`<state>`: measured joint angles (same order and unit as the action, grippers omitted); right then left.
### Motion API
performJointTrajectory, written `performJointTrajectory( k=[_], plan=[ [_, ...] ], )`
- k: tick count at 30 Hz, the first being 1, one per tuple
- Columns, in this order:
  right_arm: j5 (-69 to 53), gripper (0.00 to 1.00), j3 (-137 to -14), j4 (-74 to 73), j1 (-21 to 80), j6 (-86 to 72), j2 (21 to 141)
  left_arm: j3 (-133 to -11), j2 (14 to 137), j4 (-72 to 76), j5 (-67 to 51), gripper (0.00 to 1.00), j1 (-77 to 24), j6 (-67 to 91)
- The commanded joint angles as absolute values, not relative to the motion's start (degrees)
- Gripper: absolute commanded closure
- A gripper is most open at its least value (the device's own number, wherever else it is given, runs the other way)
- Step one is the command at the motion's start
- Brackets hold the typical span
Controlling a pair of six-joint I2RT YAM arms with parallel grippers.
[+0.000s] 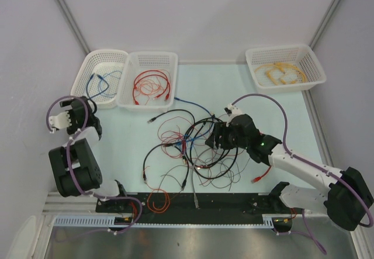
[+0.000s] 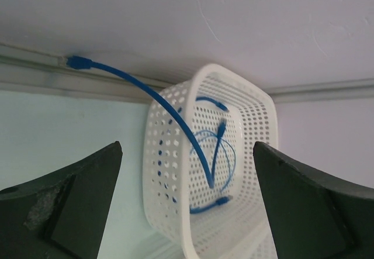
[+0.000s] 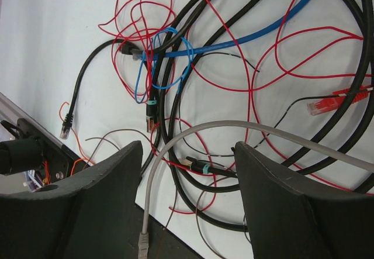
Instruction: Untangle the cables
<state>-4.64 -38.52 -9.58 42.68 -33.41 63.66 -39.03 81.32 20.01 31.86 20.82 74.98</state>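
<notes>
At centre frame the thin black, blue and red cables [image 1: 196, 148] lie knotted. The right gripper [image 3: 188, 148] hovers half-open, empty, over a grey cable [image 3: 204, 123]. The left gripper [image 2: 187, 148] gapes empty, upper left. Next: pinch one strand.

- The cables [image 1: 193, 148] sprawl over the middle of the table [image 1: 216, 83], barring any low pass there.
- Bare surface lies open at the far side, between the twin baskets [image 1: 153, 54] and the lone basket [image 1: 274, 49].
</notes>
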Motion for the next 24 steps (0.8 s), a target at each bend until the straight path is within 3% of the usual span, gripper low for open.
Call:
performJointTrajectory(
  k=[1, 24],
  plan=[
    [-5.2, 0.3, -39.6, -8.5, 41.8, -33.2, 64.9, -40.8, 86.9, 26.9, 33.5, 0.0, 23.5, 75.4],
    [-6.5, 0.31, -46.0, -9.1, 42.4, -33.0, 77.8, -51.5, 106.5, 40.1, 28.5, 0.0, 26.2, 79.9]
  ],
)
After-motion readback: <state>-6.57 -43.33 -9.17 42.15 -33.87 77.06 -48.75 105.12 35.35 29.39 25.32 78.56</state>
